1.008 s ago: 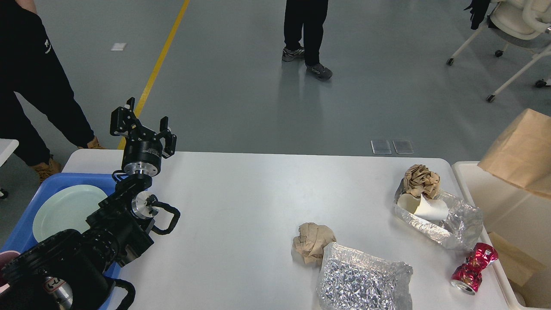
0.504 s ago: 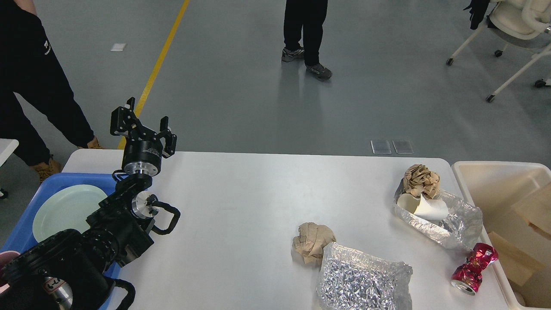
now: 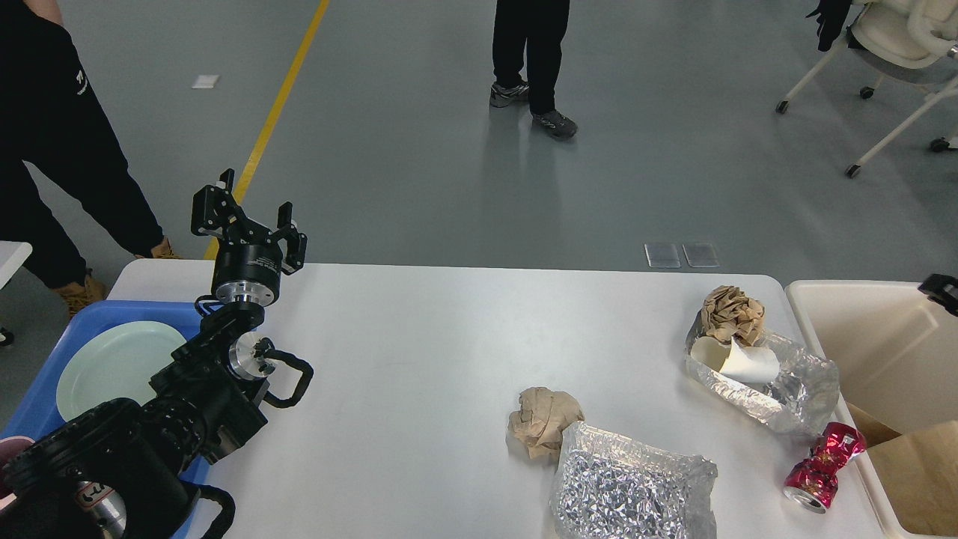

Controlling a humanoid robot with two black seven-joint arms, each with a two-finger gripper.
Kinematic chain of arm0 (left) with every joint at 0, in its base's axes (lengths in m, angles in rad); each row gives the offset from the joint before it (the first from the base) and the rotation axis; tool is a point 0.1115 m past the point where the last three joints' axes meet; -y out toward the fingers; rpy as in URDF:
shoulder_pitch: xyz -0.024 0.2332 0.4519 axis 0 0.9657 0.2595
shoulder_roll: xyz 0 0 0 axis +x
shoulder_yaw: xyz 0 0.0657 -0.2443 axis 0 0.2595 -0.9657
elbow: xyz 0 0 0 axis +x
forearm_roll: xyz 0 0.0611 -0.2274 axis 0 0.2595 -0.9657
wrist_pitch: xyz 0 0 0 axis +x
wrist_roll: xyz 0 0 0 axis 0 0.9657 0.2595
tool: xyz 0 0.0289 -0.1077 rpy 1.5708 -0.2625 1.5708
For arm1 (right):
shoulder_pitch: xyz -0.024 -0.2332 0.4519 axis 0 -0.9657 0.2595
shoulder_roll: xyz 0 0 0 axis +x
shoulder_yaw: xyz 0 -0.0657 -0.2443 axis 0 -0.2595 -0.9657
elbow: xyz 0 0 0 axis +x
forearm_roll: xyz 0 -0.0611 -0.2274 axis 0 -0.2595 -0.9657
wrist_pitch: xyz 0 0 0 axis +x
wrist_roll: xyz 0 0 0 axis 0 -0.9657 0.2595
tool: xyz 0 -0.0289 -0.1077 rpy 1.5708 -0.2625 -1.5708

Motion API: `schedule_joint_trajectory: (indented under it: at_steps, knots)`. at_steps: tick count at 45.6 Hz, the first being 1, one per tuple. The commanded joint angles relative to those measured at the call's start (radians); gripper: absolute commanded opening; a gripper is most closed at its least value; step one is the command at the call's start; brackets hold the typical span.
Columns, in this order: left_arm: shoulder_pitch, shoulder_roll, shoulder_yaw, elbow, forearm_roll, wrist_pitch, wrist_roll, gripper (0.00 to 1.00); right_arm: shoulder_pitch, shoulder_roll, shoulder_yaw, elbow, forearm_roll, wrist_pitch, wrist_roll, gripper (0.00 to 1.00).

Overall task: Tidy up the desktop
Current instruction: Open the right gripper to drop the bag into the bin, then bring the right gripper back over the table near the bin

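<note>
The white desktop (image 3: 419, 352) carries litter on its right half: a crumpled brown paper ball (image 3: 545, 419), a crinkled foil bag (image 3: 629, 486), a foil tray (image 3: 786, 397) holding a white paper cup (image 3: 737, 359) and a brown paper wad (image 3: 732, 313), and a crushed red can (image 3: 823, 466). My left gripper (image 3: 251, 215) is raised over the table's far left corner, open and empty. A small black part of my right arm (image 3: 941, 292) shows at the right edge above the bin; its fingers cannot be told apart.
A cream-white bin (image 3: 861, 329) stands at the table's right end with brown cardboard (image 3: 913, 471) inside. A blue tray (image 3: 37, 389) with a pale green plate (image 3: 116, 363) sits at the left. People stand beyond the table, and a wheeled chair (image 3: 898, 45) is at the far right.
The brown cardboard piece that was high above the bin has dropped down into it. A black part of my right arm now shows at the right edge. The left arm has not moved.
</note>
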Motion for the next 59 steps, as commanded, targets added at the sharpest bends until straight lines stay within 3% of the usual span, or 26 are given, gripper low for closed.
schedule_joint_trajectory:
  at_steps: [1,11,16,22,44,50,59]
  knots:
    - [0.001,0.0,0.0,0.0,0.0,0.0,0.0,0.96,0.173,0.087,-0.167,0.082,0.004,0.046,-0.001,1.0]
    - [0.0,0.0,0.0,0.001,0.0,-0.001,0.0,0.96,0.535,0.176,-0.284,0.397,0.004,0.232,-0.001,1.0]
    - [0.001,0.0,0.0,0.001,0.0,0.0,0.0,0.96,0.716,0.198,-0.293,0.556,0.004,0.48,-0.001,1.0]
    - [0.001,0.0,0.0,0.001,0.0,0.0,0.0,0.96,0.862,0.248,-0.293,0.627,0.004,0.755,-0.001,1.0]
    - [0.001,0.0,0.0,0.001,0.0,0.0,0.0,0.96,1.33,0.259,-0.308,0.84,0.004,0.755,-0.001,1.0]
    - [0.0,0.0,0.0,0.0,0.0,-0.001,0.0,0.96,1.304,0.253,-0.311,0.839,-0.014,0.755,-0.002,1.0]
    - [0.001,0.0,0.0,0.0,0.0,-0.001,0.0,0.96,1.02,0.187,-0.383,0.784,-0.03,0.755,-0.002,1.0]
